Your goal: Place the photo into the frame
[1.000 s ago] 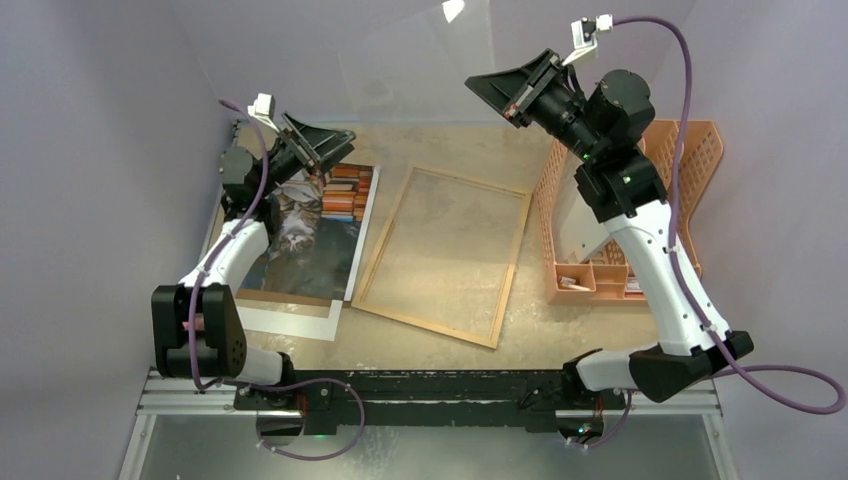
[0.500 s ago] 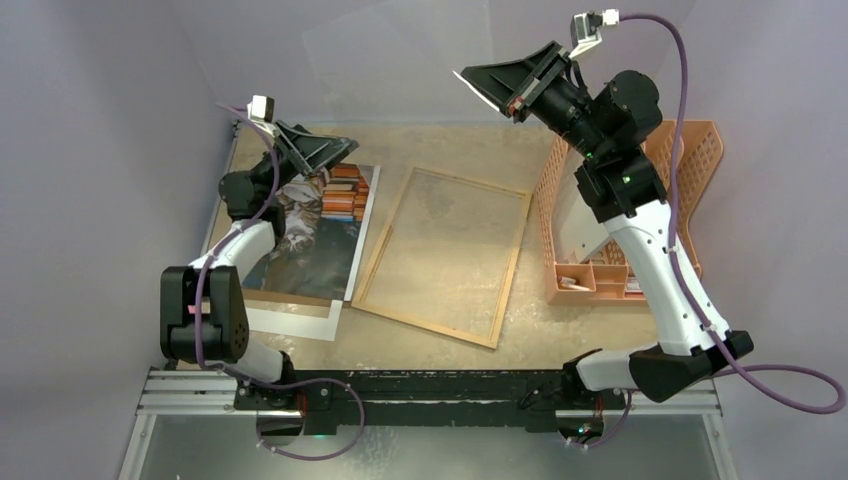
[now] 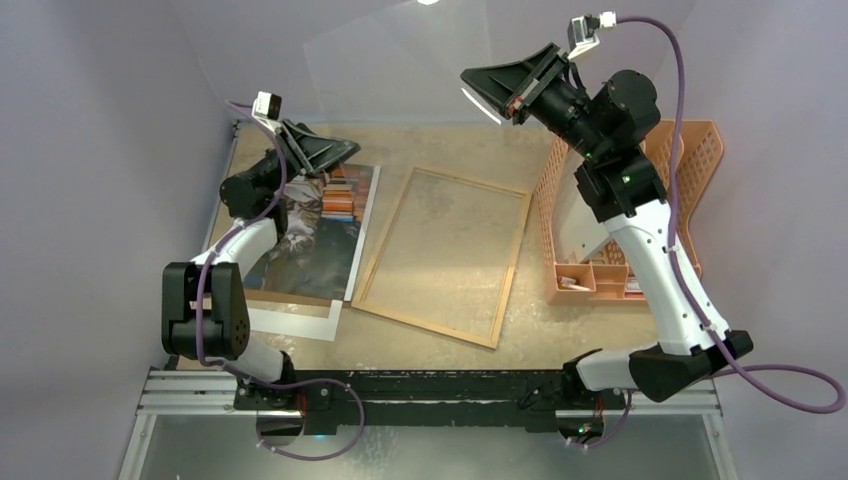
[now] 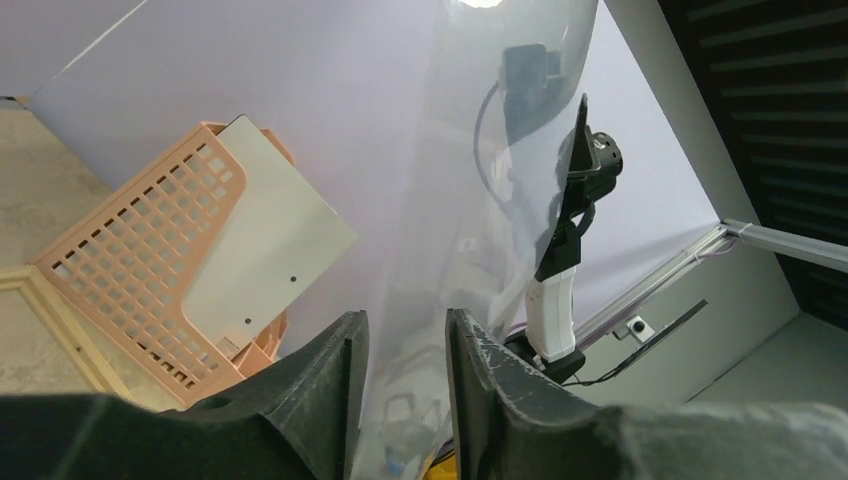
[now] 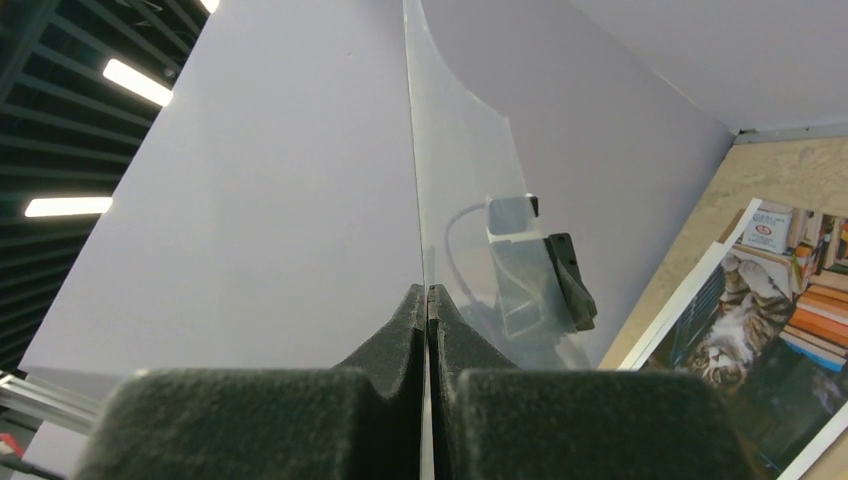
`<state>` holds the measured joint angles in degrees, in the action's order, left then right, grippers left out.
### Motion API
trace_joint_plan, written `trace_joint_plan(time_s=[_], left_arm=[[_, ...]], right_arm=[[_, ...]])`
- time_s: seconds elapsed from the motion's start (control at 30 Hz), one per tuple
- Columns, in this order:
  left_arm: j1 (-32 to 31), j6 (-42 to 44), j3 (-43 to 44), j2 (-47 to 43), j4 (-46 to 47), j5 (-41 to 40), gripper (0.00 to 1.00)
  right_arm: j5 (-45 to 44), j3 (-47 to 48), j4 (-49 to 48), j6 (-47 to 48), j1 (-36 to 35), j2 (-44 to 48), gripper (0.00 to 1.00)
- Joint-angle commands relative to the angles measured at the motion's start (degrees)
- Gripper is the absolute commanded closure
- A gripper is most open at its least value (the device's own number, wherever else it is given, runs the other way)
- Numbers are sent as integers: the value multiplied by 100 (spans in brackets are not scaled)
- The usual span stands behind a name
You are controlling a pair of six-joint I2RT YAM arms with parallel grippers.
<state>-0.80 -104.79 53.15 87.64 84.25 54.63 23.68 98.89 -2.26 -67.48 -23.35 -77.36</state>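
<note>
While the photo (image 3: 310,230) lies flat on the tabletop (image 3: 450,150), left of the empty frame (image 3: 445,255), the overhead view shows nothing inserted yet. From the left wrist, the left gripper (image 4: 405,330) has its jaws apart around the edge of a clear sheet (image 4: 500,150). From the right wrist, the right gripper (image 5: 428,300) has its jaws pinched on that sheet, raised high; placing the sheet and the photo is still left to do, I judge

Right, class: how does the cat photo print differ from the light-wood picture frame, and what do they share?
The dark cat photo print is fully printed; the thin light-wood picture frame is a pale border, no picture inside. The photo lies left on the table, partly hidden by the left arm; the frame lies mid-table, in full view. Both are flat rectangles, neither held.
</note>
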Motion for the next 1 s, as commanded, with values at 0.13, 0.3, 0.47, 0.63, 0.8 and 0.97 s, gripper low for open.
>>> trace_joint_plan(time_s=[0.13, 0.3, 0.47, 0.63, 0.8, 0.97], left_arm=[[270, -666, 190, -137, 1763, 330, 83], [370, -813, 404, -168, 1690, 325, 100], [370, -819, 889, -219, 1068, 190, 100], [370, -509, 1170, -378, -113, 151, 100], [374, -114, 1320, -472, -1160, 70, 100], [374, -648, 1423, -403, -1008, -102, 100]], right_arm=[[49, 43, -83, 190, 39, 84, 100], [125, -90, -51, 396, 143, 90, 100], [800, -873, -837, 262, 279, 195, 56], [1288, -1887, -2124, 26, 345, 495, 34], [1360, -2500, -2988, 267, 358, 896, 25], [1538, -2698, -3063, 650, 359, 916, 22]])
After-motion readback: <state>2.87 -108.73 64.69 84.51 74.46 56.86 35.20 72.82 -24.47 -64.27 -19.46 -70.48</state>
